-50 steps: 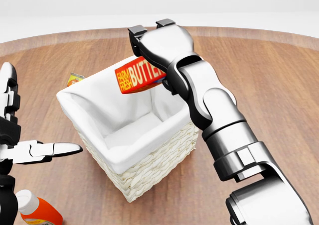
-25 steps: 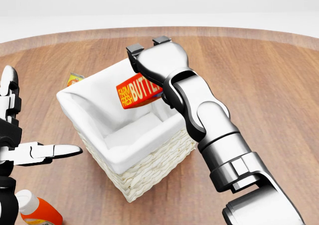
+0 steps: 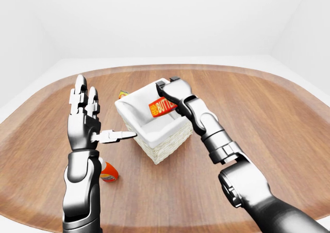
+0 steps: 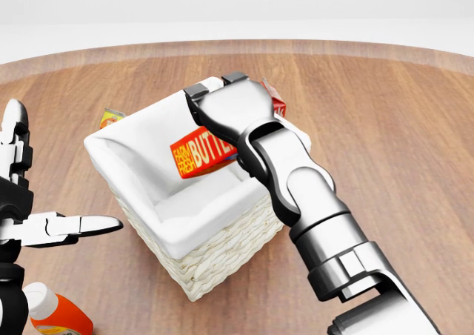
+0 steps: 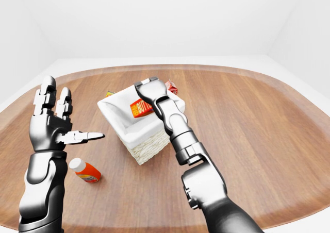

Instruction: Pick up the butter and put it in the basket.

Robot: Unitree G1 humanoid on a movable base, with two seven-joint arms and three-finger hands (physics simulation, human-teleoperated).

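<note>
The butter is a red and orange box lettered FARM FRESH BUTTER. My right hand is shut on it from above and holds it tilted in the mouth of the basket, near the middle of the opening. The basket is white wicker with a white cloth liner and stands at the middle of the round wooden table. My left hand is open and empty, raised to the left of the basket, with its thumb pointing at the basket. The fingertips of my right hand are hidden under the hand.
An orange bottle with a white cap lies at the lower left, below my left hand. A small yellow box lies beyond the basket's upper left corner. A red carton stands just past my right hand. The table's edge curves round.
My right hand has come down and slightly left with the butter, from above the basket's rim into its mouth. My left hand has hardly moved.
</note>
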